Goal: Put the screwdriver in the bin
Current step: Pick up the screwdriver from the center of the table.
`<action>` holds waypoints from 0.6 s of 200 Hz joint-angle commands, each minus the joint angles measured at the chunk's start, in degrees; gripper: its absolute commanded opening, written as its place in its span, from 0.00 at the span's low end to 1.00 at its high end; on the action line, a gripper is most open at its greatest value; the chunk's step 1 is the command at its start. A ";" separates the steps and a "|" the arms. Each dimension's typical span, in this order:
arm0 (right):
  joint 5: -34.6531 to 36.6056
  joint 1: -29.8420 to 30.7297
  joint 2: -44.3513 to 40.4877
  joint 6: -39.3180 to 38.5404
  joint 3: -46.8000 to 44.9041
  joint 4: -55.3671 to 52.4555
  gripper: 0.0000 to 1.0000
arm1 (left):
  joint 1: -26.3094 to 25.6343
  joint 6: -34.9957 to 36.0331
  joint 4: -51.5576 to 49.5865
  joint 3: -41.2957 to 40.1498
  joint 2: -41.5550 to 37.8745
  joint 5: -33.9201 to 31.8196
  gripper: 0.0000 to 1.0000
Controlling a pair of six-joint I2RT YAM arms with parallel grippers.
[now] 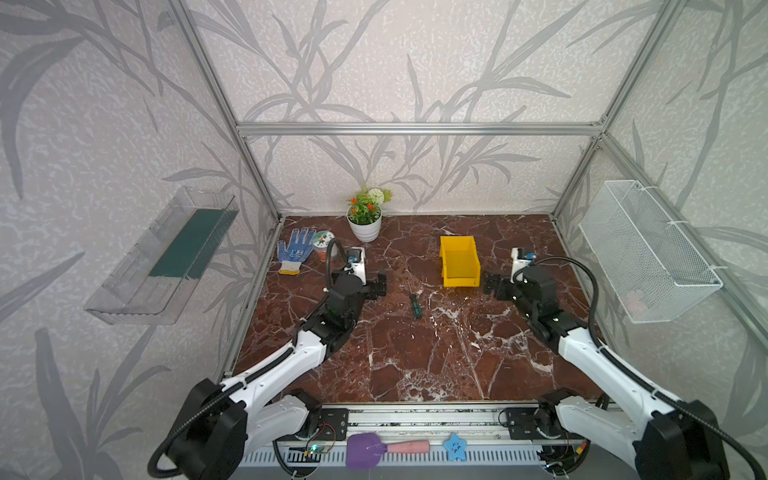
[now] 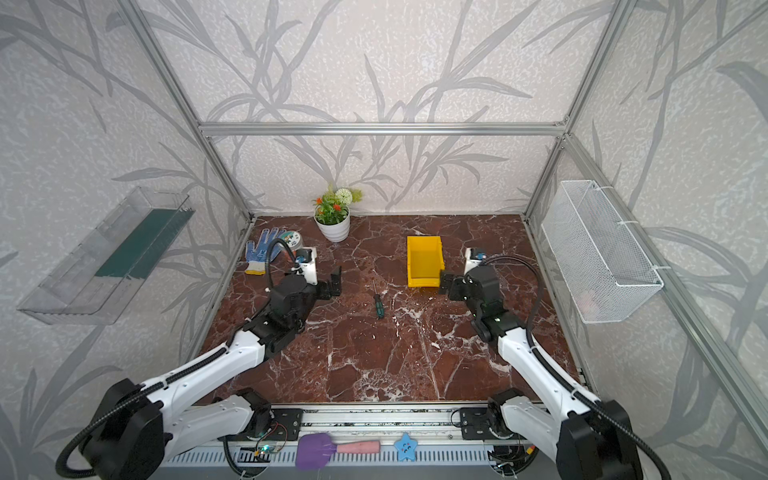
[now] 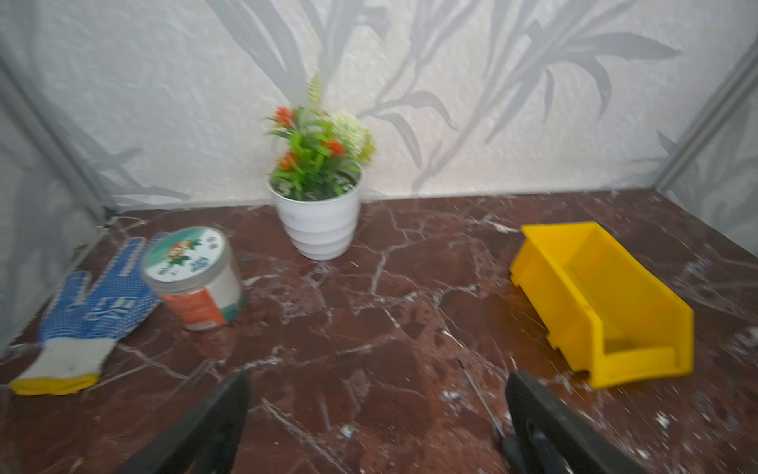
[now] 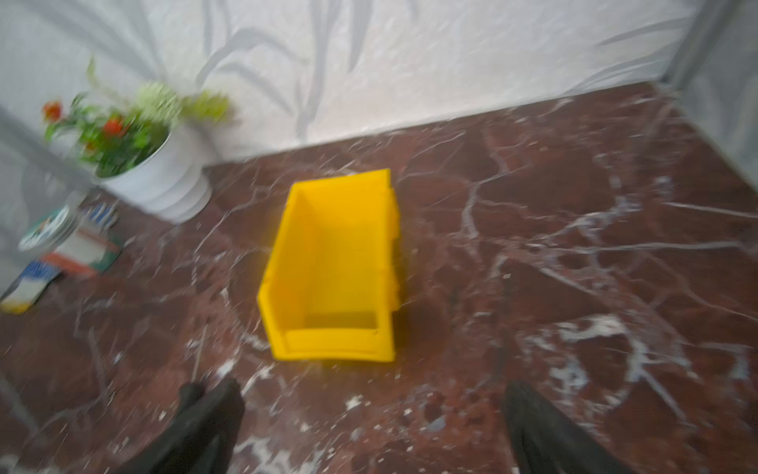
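Observation:
The screwdriver (image 1: 414, 302) (image 2: 378, 303) lies flat on the marble table, midway between my two arms, its thin shaft pointing toward the back wall. The yellow bin (image 1: 459, 261) (image 2: 424, 261) stands empty to its back right, with the low lip facing the front. My left gripper (image 1: 379, 286) (image 3: 377, 392) hovers open to the left of the screwdriver. In the left wrist view the screwdriver's shaft (image 3: 480, 396) runs beside one finger. My right gripper (image 1: 492, 286) (image 4: 371, 390) is open by the bin's front right corner, and in its wrist view the bin (image 4: 336, 254) lies just ahead.
A white flower pot (image 1: 365, 226) stands at the back. A blue dotted glove (image 1: 295, 249) and a round can (image 1: 323, 245) lie back left. A clear tray (image 1: 166, 257) hangs on the left wall and a wire basket (image 1: 648, 249) on the right. A purple spatula (image 1: 374, 449) lies on the front rail.

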 commanded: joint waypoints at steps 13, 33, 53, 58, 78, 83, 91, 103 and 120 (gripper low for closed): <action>2.29 14.39 9.52 -4.45 6.50 -9.59 0.99 | -1.15 -11.82 -15.93 4.42 2.16 3.67 0.99; 1.13 19.27 18.05 -2.43 12.54 -13.59 0.99 | 0.12 -21.85 -21.53 2.84 0.31 1.00 0.99; 1.56 22.53 26.78 -2.29 19.23 -18.20 0.99 | 4.31 -27.43 -17.41 -3.42 -3.63 8.78 0.99; 1.62 22.92 28.93 -2.09 20.56 -19.04 0.99 | 5.99 -29.54 -16.07 -4.93 -4.49 11.24 0.99; 1.18 23.62 35.98 -1.05 25.33 -21.48 0.95 | 10.61 -32.68 -16.15 -7.86 -6.95 16.42 0.99; 1.08 23.75 37.34 -0.77 25.93 -21.31 0.94 | 11.05 -32.68 -16.54 -8.16 -7.46 16.37 0.99; 0.84 23.84 39.07 -0.05 26.94 -21.10 0.92 | 11.54 -32.12 -16.62 -8.80 -8.29 16.40 0.99; -0.33 23.85 42.07 0.66 29.29 -22.15 0.87 | 11.89 -31.37 -16.22 -9.80 -9.25 16.66 0.99; -1.68 23.91 46.39 0.73 33.47 -25.55 0.74 | 12.11 -31.60 -15.52 -10.79 -9.87 17.05 0.99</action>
